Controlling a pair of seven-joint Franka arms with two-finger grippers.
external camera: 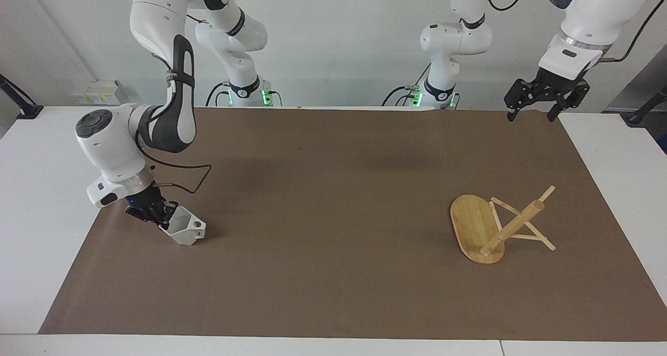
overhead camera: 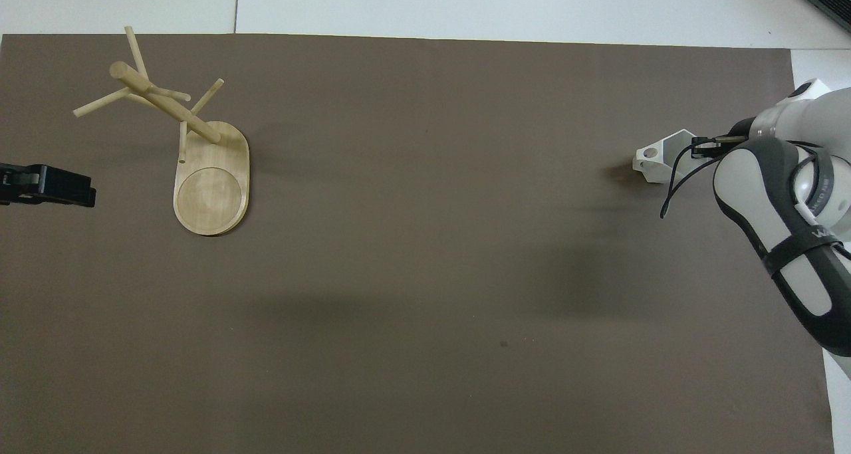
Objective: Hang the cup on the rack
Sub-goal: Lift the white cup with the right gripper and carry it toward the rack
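— So where is the cup just now?

— On the brown mat that covers the bench, at the right arm's end, well apart from the rack. It sits tipped, its mouth turned up toward the right gripper, its pierced handle pointing toward the rack.

— Does the right gripper have it?

— Its fingers are at the cup's rim and appear to pinch the wall there, one reaching inside the mouth. The overhead view shows the same: the black fingertips at the cup's open mouth, the right arm's wrist coming in from the mat's edge.

— And the rack?

— It stands at the left arm's end of the mat, on its flat oval base, the thick post rising from the end of the base farther from the robots, thin pegs crossing it. Nothing hangs on it.

— And the left gripper?

— It waits high in the air over its own end of the mat, close to the rack, fingers spread.
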